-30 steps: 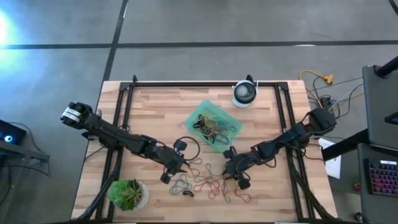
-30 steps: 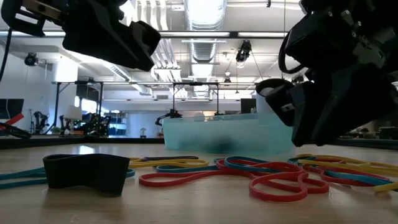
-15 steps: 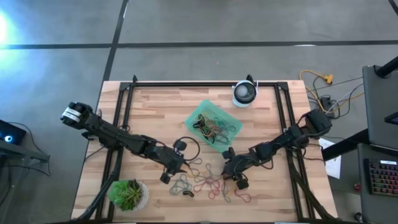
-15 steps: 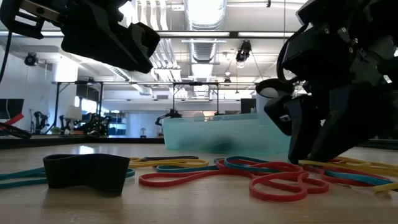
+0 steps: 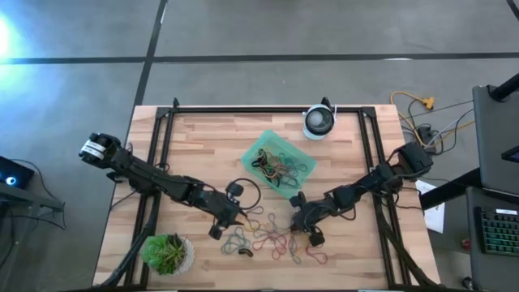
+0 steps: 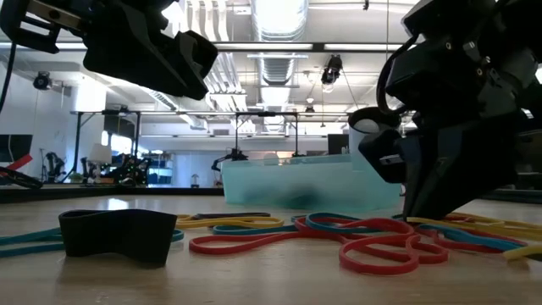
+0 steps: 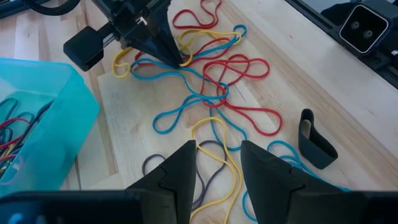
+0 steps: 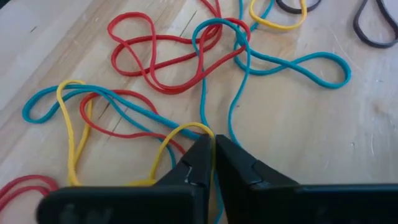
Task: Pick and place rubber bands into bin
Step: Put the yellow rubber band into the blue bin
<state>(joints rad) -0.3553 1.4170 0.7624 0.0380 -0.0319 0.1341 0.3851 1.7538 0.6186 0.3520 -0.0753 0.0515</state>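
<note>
Pale butcher-block boards make up the table, framed by black rails, with grey concrete floor around it and, in the low view, a long workshop with bright ceiling lights behind. Near the middle of the table, a little toward the far side, sits the bin, a mint-green translucent tray turned at an angle, already holding a tangle of bands. A round white-and-black device stands at the far edge, and a potted plant at the near left corner.

Most of the loose rubber bands lie scattered on the wood on the near side of the bin, between the two arms: red, blue and yellow loops overlapping one another, with a wide black band lying apart from the thin ones.

From the right the right gripper reaches down into the right side of this scatter. Its fingers are pressed together, tips on the wood, pinching where a yellow loop and a blue strand cross; the wrist view shows no gap between them and the bands running under the tips.

On the left side of the scatter the left gripper hangs above the table, its fingers parted with nothing between them, a grey band and a yellow one lying on the boards beneath.
</note>
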